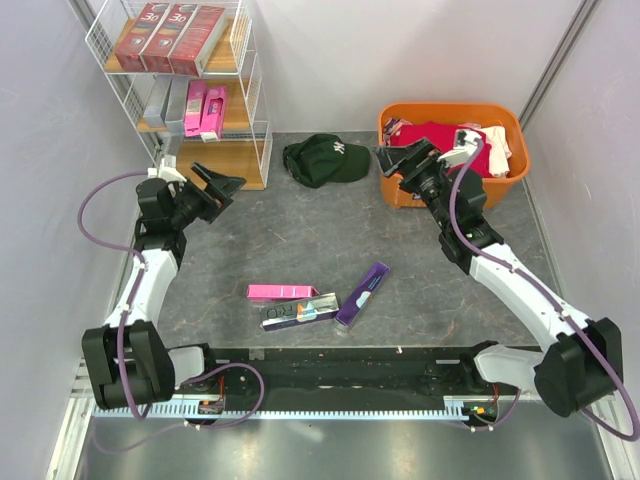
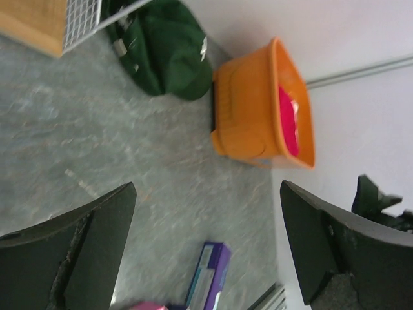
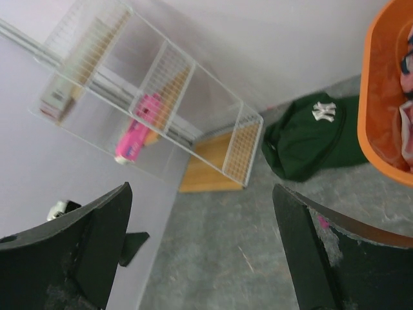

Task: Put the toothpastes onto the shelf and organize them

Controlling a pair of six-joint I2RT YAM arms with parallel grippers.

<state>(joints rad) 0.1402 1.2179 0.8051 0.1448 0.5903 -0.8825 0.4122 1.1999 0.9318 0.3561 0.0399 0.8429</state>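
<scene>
left tool (image 1: 222, 190), right tool (image 1: 405, 160): wide open, empty | 3 toothpastes (image 1: 300, 312): counter (image 1: 300, 230) near-edge centre | advice: grip pink box (image 1: 282, 292) across narrow width, keep level to shelf (image 1: 262, 140)

L gripper (image 1: 220, 186) was mid-left in top view, jaws wide apart, aimed toward upper right. R gripper (image 1: 397, 160) was upper right, jaws likewise spread, aimed upper left.
</scene>
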